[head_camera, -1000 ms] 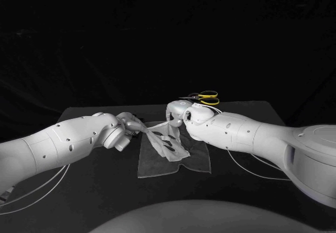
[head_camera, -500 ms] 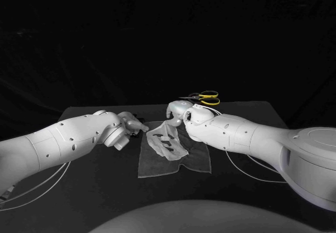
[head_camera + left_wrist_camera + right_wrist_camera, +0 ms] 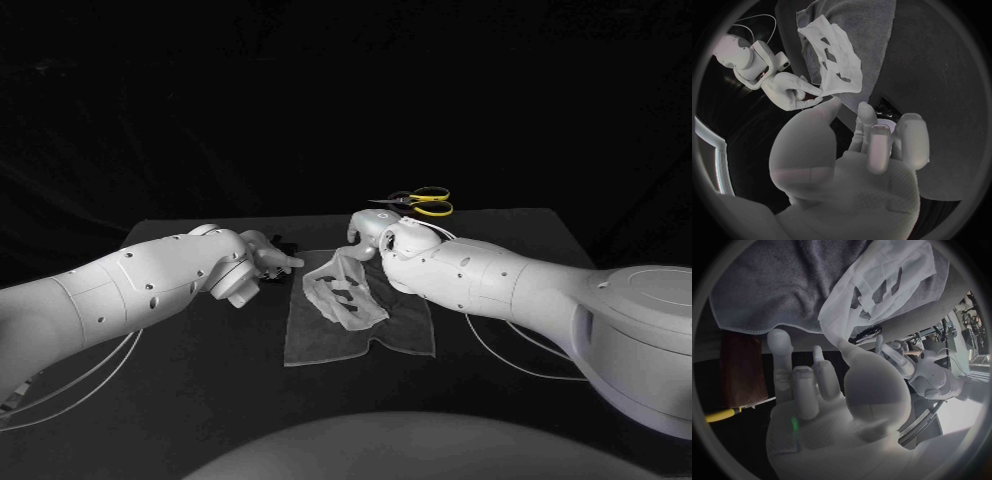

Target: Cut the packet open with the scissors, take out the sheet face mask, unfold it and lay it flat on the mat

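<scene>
Sheet face mask [image 3: 343,290] droops onto the mat [image 3: 411,338], its top edge clinging to the right robot hand's thumb. Left robot hand [image 3: 265,262] is just beside, fingers spread, empty. Looks thin, limp, probably clingy and tearable; best taken by the free top corner.

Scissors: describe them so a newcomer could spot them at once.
Look to the far edge of the black table, just beyond the right hand touching the sheet face mask. The scissors lie there, the only thing with bright yellow handles.
</scene>
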You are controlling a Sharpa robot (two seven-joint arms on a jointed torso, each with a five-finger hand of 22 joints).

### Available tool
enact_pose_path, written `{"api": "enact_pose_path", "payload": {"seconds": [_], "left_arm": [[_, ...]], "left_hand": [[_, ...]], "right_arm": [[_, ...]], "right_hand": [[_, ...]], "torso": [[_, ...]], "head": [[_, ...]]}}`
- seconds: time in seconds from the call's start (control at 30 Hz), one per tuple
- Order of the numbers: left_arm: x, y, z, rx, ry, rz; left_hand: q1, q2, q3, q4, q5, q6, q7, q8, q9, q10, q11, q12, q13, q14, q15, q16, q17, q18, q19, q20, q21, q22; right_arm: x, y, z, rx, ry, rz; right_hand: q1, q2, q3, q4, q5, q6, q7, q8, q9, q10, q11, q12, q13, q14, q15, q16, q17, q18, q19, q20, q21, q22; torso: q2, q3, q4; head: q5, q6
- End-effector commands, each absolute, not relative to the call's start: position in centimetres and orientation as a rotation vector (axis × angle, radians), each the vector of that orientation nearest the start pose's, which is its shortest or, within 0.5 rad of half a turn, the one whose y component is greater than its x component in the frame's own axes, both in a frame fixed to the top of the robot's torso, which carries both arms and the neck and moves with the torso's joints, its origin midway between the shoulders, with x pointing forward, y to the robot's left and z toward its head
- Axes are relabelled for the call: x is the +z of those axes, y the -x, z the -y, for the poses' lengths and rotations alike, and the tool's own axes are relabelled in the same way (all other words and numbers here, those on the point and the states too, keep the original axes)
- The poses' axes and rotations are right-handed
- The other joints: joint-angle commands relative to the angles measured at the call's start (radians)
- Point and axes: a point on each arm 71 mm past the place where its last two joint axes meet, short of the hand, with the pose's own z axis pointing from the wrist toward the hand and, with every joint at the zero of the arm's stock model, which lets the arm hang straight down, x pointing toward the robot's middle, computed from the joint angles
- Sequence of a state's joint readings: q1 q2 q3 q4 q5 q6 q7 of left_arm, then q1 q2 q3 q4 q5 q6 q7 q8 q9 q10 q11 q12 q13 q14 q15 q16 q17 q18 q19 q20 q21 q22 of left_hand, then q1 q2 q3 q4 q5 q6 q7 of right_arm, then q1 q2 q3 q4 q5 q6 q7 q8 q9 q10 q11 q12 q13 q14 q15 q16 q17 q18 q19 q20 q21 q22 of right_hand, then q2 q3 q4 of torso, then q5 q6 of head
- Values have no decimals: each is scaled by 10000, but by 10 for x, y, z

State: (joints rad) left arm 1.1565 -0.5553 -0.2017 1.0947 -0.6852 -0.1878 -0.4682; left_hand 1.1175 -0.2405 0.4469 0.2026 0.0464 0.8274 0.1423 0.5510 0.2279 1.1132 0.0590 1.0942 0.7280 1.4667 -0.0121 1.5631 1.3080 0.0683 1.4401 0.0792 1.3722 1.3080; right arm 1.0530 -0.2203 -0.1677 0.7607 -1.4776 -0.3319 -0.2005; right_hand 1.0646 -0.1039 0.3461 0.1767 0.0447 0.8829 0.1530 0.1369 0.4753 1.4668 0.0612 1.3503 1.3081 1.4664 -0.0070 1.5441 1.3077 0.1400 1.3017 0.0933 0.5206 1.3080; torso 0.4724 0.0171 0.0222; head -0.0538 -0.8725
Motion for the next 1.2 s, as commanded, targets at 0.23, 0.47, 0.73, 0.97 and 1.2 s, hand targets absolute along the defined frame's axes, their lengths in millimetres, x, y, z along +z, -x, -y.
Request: {"api": "enact_pose_path", "payload": {"seconds": [0.23,0.47,0.73,0.97,1.2], "left_arm": [[-308,-516,-211,-4176,7254,-21386],[-304,-516,-212,-4579,7142,-20774],[-299,-517,-206,-5440,6748,-20238],[-289,-520,-192,-6893,4942,-19114],[-287,-518,-179,-7704,2890,-18220]], "left_hand": [[1088,392,-319,112,52,79,-65,39,-48,6,-36,18,58,965,26,-1,2434,-60,-17,66,-100,764],[1744,480,-78,-104,52,170,-72,53,-92,-4,-61,-36,-16,967,0,-1,2435,-65,-1,40,-84,775],[2297,399,408,-405,50,299,-107,43,-158,-169,-102,-268,-329,948,-35,-24,2384,-52,-30,12,-131,732],[2736,228,982,-784,42,394,-110,18,-225,-974,-93,-1194,-1439,701,-27,-282,1803,66,-341,12,-575,354],[2572,-189,1087,-932,35,285,-130,49,-248,-1736,-36,-2193,-2112,-221,36,-1197,72,321,-1088,79,-1636,-508]], "right_arm": [[-327,-538,104,3163,684,-18178],[-326,-538,106,3345,578,-17966],[-322,-539,116,3673,194,-17326],[-315,-532,134,4474,-956,-16718],[-317,-510,166,5322,-3106,-18053]], "right_hand": [[1281,270,555,-652,472,66,48,-163,-120,173,80,-71,1131,786,71,-51,1987,158,34,92,-138,366],[1459,-70,1097,-1189,587,260,84,-252,-261,172,108,-53,1134,787,99,-56,1984,142,74,106,-133,418],[1255,-183,1024,-1206,172,448,29,-223,-286,198,70,-13,1151,806,74,-35,2028,136,117,94,-56,458],[1432,111,1324,-1363,147,863,-146,-16,-247,332,-87,205,1281,901,-65,72,2240,68,394,-7,553,614],[1427,214,1547,-1572,109,1494,-439,351,-131,583,-344,721,1618,1044,-292,267,2631,-94,822,-206,1741,883]], "torso": [[11,1,-5],[13,2,5],[7,-10,1],[14,2,-10],[60,-17,-78]], "head": [[21,-1],[6,-1],[34,-1],[82,-1],[203,-1]]}}
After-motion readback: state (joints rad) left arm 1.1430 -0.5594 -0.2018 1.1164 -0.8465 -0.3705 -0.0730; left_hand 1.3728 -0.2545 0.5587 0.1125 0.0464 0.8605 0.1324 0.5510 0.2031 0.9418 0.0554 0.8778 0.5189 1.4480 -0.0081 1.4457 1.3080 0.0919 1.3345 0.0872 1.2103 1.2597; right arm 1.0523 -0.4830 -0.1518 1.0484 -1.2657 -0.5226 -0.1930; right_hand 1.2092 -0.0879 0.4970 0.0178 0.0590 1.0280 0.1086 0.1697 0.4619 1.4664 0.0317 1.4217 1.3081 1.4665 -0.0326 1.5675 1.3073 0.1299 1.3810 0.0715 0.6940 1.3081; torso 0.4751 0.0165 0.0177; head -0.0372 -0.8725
